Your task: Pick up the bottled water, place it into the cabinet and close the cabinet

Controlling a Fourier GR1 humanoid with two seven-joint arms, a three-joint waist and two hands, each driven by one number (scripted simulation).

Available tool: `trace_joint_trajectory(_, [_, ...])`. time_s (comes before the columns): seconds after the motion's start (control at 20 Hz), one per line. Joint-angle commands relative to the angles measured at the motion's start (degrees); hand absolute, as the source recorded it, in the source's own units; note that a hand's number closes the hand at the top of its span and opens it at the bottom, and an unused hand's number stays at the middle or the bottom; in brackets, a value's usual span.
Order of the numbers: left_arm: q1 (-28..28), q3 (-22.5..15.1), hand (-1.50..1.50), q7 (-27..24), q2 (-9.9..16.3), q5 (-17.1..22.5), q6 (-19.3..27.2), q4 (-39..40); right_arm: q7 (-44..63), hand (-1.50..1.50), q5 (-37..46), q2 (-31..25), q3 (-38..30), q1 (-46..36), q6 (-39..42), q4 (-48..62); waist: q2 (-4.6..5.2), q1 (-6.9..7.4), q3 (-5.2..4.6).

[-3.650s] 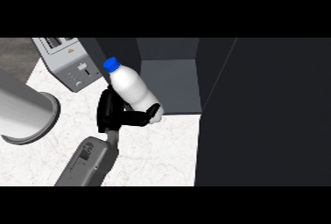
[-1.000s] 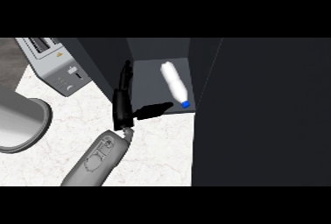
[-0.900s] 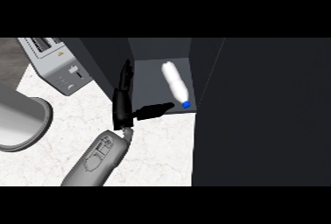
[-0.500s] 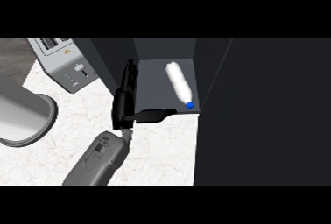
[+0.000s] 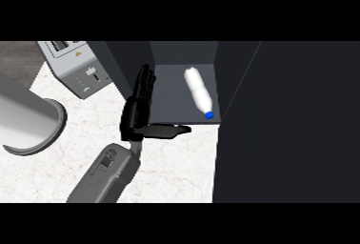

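In the head view, the bottled water [image 5: 197, 91] lies on its side on the cabinet [image 5: 169, 97] floor, blue cap toward the front edge, apart from the hand. The robot's left hand [image 5: 138, 107] reaches into the opening with its fingers straight along the cabinet's left wall and its thumb stuck out sideways, holding nothing. The right hand is not seen. The risk now is that the lying bottle rolls or slides out past the lip, since its cap sits right at the edge; a thumb brushing it on withdrawal could nudge it. The dark cabinet door [image 5: 288, 124] may also catch the cap when swung shut.
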Motion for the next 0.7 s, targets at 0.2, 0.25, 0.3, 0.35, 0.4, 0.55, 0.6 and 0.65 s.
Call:
trace_joint_trajectory(0.2, [6.65,0.80,-1.50,4.37,4.91,0.49,-2.07,-16.53,0.45,-1.50,2.24,1.81,2.59,-0.29,-3.06,0.61,-0.27,1.39,0.16])
trace_joint_trajectory(0.25, [2.89,2.97,-1.50,7.51,4.75,1.33,-2.09,-14.98,0.19,-1.50,0.02,-0.22,1.15,1.19,-1.43,-1.06,-0.16,0.82,0.17])
trace_joint_trajectory(0.3, [6.02,1.27,-1.50,8.32,5.65,1.82,-3.32,-19.96,2.54,-1.50,-2.22,-1.56,-2.66,-2.36,-0.25,0.77,-0.19,1.44,0.18])
trace_joint_trajectory(0.35, [9.60,0.80,-1.50,6.54,6.39,1.12,-3.50,-21.96,2.03,-1.50,0.34,-0.34,0.72,0.12,-2.22,-2.56,-0.25,1.29,0.16])
trace_joint_trajectory(0.4, [6.52,3.01,-1.50,4.99,4.30,1.84,-4.35,-17.47,0.75,-1.50,-1.45,-1.40,0.26,1.75,-0.78,-2.67,-0.09,0.63,0.16])
trace_joint_trajectory(0.55, [12.28,-2.57,-1.50,10.60,3.48,-0.87,-0.15,-29.77,3.25,-1.50,-0.36,-0.42,0.57,-2.06,-2.23,-1.58,-0.18,1.27,0.17])
trace_joint_trajectory(0.6, [14.10,-1.90,-1.50,9.68,4.24,-0.91,-0.84,-30.96,0.77,-1.50,3.86,0.74,4.54,1.01,-3.89,-0.43,-0.19,1.00,0.16])
trace_joint_trajectory(0.65, [16.32,-3.02,-1.50,10.75,3.58,-1.07,-0.32,-33.52,-1.61,-1.50,1.70,-1.59,3.63,3.96,-1.46,-1.27,-0.20,0.82,0.17])
